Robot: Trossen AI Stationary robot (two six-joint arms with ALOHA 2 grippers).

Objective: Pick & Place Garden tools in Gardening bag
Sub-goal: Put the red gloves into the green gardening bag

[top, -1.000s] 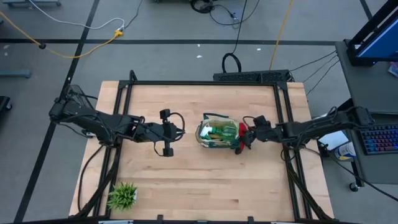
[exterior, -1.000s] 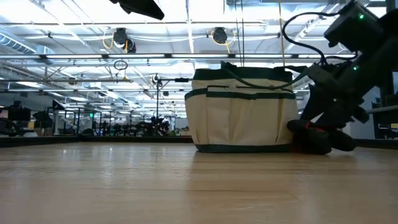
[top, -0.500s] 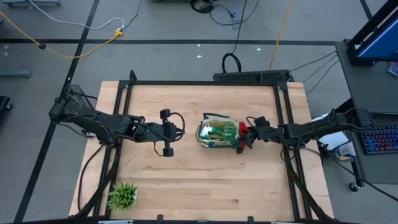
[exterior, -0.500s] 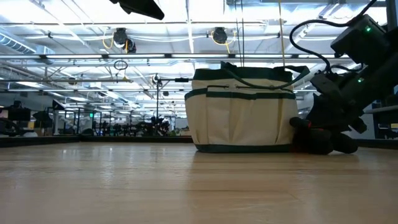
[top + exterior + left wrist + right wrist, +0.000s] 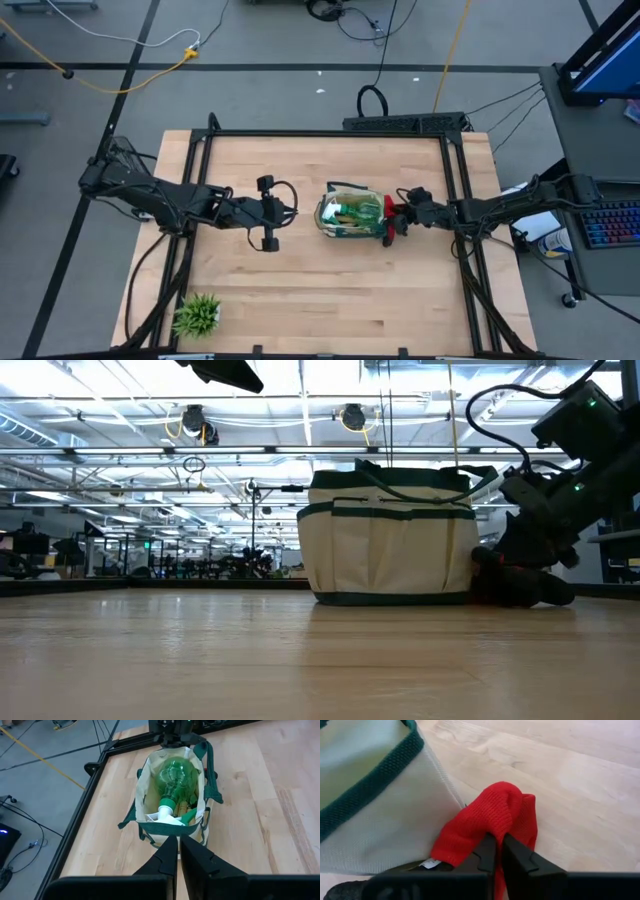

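Note:
The cream gardening bag with green trim stands upright in the middle of the table. Inside it lies a green spray bottle. A red-and-black glove lies on the table against the bag's right end. My right gripper is shut on the glove's red cloth. In the low view the glove's dark part rests on the tabletop under that gripper. My left gripper hangs shut and holding nothing, left of the bag and above the table. My right gripper pinches a bunched fold of the glove's red knitted cloth between its two fingers. The fingers come slanting down from the table's right side. The glove lies on the table, touching the bag's end wall.
A small potted green plant stands at the near left corner. Black frame rails run along the table's far, left and right edges. A keyboard sits beyond the right edge. Bare wood lies in front of the bag.
My right gripper has shut on the red glove beside the bag's right end, settling a little lower and toward the table's right edge. The glove stays on the table.

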